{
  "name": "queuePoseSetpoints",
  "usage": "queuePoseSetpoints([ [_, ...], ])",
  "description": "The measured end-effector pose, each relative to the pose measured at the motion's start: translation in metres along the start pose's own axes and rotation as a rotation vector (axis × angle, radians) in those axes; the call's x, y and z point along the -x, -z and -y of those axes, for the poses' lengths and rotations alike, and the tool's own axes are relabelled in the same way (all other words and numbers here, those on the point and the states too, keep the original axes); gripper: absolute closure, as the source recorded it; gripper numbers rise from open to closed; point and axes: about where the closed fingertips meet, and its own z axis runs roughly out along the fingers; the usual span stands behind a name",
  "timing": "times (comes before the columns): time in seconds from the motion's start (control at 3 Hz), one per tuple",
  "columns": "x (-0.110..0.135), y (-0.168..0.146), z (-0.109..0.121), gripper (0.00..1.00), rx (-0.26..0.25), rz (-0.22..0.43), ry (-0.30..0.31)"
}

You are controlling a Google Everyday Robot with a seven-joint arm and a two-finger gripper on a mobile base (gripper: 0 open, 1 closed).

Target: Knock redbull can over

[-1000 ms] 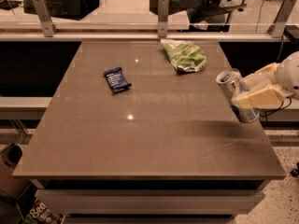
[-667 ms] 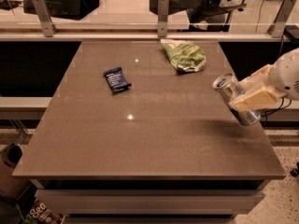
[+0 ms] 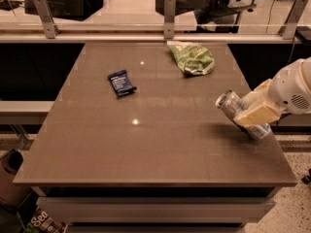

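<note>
The redbull can (image 3: 232,106) is a slim silver can at the table's right edge, tipped far over to the left with its top pointing up-left. My gripper (image 3: 255,108) comes in from the right on a white arm, and its pale yellow fingers (image 3: 257,114) lie around the can's body. The can's lower end shows below the fingers near the table surface (image 3: 146,144).
A small dark blue snack bar wrapper (image 3: 121,82) lies left of centre. A green chip bag (image 3: 192,58) lies at the back right. A rail with metal posts (image 3: 169,9) runs along the far edge. The table's right edge is just under the can.
The can has tilted further to the left, its top moving left and down, with my gripper still on it.
</note>
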Motion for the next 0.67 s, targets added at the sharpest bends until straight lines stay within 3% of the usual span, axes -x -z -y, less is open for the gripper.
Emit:
queuePoseSetpoints([
  [0.67,0.007,-0.048,-0.009,1.00,0.102,-0.041,0.044],
])
